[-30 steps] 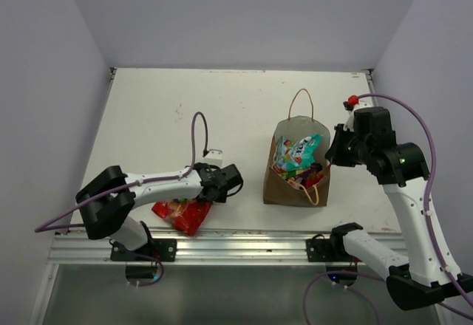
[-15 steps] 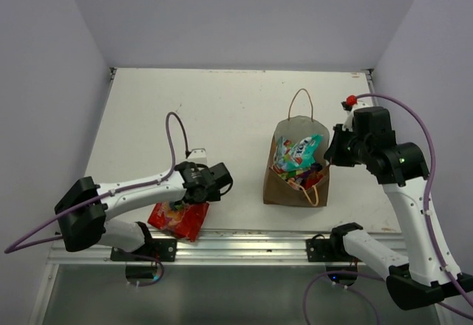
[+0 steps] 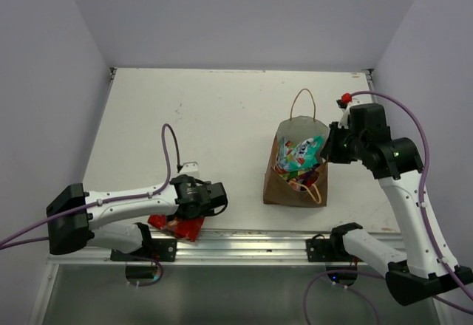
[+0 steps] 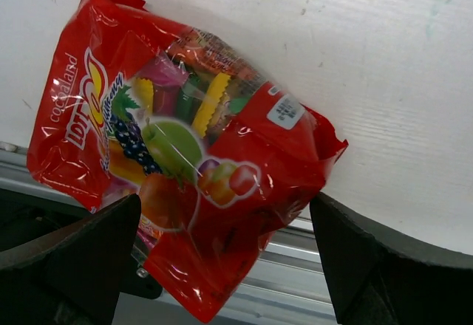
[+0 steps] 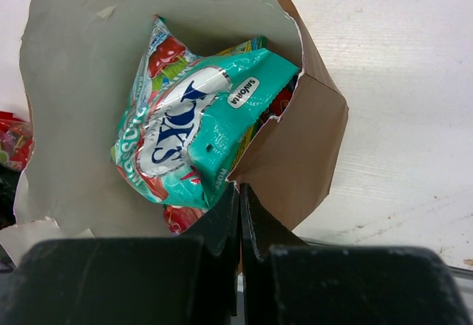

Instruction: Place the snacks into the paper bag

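Note:
A red candy packet [image 4: 177,155] with fruit pictures lies at the table's near edge, its lower end over the metal rail; it also shows in the top view [image 3: 176,226]. My left gripper [image 4: 229,266] is open, its fingers wide apart on either side of the packet's lower end, right above it [image 3: 203,199]. The brown paper bag [image 3: 294,189] stands open at centre right, holding a teal packet [image 5: 199,129] and other snacks. My right gripper [image 5: 240,196] is shut on the bag's right rim [image 5: 295,148], and shows beside the bag in the top view [image 3: 331,148].
An aluminium rail [image 3: 244,245] runs along the table's near edge, with both arm bases bolted to it. Grey walls close in the left, back and right sides. The bag's loop handles [image 3: 301,102] stick out at its far and near ends.
My left arm has swung toward the near edge and come down over the red packet, covering most of it. The right gripper has stayed on the bag's rim.

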{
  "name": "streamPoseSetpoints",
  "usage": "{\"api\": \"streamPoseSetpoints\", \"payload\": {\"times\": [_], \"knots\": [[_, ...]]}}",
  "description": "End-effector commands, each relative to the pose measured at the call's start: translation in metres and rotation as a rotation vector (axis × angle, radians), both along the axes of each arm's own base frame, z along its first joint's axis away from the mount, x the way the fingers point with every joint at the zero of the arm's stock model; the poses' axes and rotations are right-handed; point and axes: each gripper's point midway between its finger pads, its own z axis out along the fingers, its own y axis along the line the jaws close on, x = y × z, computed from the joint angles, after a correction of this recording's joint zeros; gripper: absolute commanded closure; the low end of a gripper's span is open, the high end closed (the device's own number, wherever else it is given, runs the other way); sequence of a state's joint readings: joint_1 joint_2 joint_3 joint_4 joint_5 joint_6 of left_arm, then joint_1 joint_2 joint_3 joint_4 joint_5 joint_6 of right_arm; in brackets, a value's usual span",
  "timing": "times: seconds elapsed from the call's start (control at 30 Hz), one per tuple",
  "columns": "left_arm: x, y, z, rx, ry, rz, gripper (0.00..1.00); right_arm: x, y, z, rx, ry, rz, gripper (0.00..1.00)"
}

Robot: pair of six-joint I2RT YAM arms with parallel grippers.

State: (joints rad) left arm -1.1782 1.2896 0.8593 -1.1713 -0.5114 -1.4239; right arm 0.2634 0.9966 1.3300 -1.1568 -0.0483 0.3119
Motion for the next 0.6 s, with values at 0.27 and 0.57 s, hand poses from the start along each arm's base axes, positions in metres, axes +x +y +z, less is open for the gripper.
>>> {"api": "streamPoseSetpoints", "payload": {"times": [0.27,0.57], "knots": [[0.004,0.005,-0.015,-0.021,0.029,-0.006,1.00,0.009,0.013,0.016,0.046,-0.083,0.065,1.00],[0.116,-0.131,0.197,-0.177,-0.483,-0.263,1.00,0.007,0.009,0.020,0.032,-0.092,0.054,1.00]]}}
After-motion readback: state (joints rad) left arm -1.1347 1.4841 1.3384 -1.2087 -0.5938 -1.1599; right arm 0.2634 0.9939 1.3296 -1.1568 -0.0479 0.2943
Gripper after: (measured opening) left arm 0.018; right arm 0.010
